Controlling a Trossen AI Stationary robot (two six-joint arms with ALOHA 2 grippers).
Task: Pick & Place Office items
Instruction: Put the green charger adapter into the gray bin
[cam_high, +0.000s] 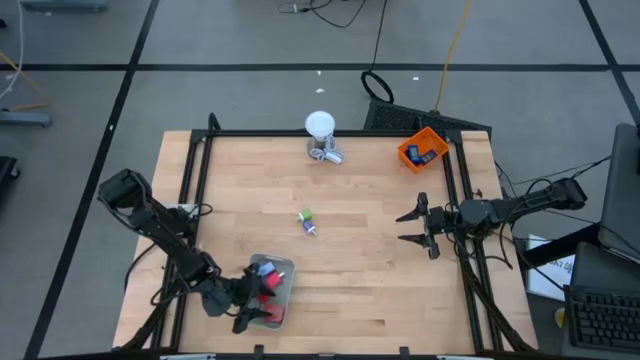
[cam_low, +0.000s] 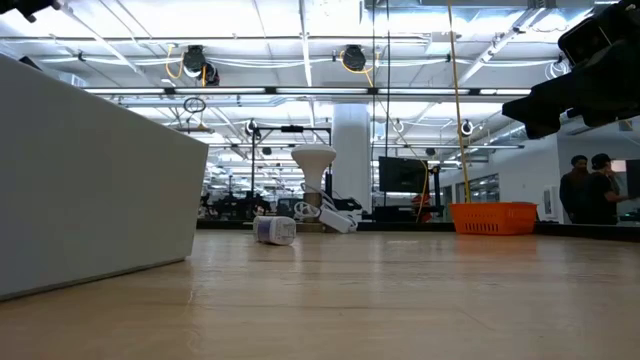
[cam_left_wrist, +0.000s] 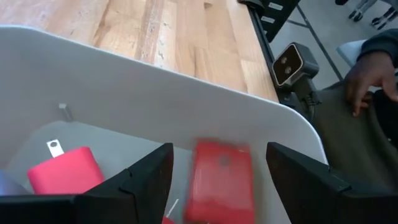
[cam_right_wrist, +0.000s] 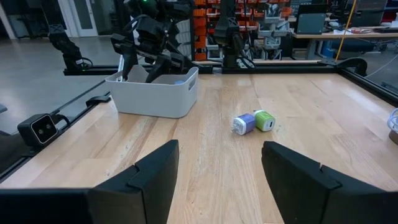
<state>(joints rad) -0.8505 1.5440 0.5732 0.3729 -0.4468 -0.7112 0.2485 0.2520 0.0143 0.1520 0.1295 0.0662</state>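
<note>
Over the pale grey tray (cam_high: 283, 268) at seven o'clock on the table: left gripper (cam_left_wrist: 214, 171), jaws apart, a blurred red block (cam_left_wrist: 221, 180) loose between them, apparently dropping. Best held steady above the tray until the block settles beside another red piece (cam_left_wrist: 62, 173). Near centre: blue and green pieces (cam_right_wrist: 254, 122). At three o'clock: right gripper (cam_high: 412, 227), open, empty.
</note>
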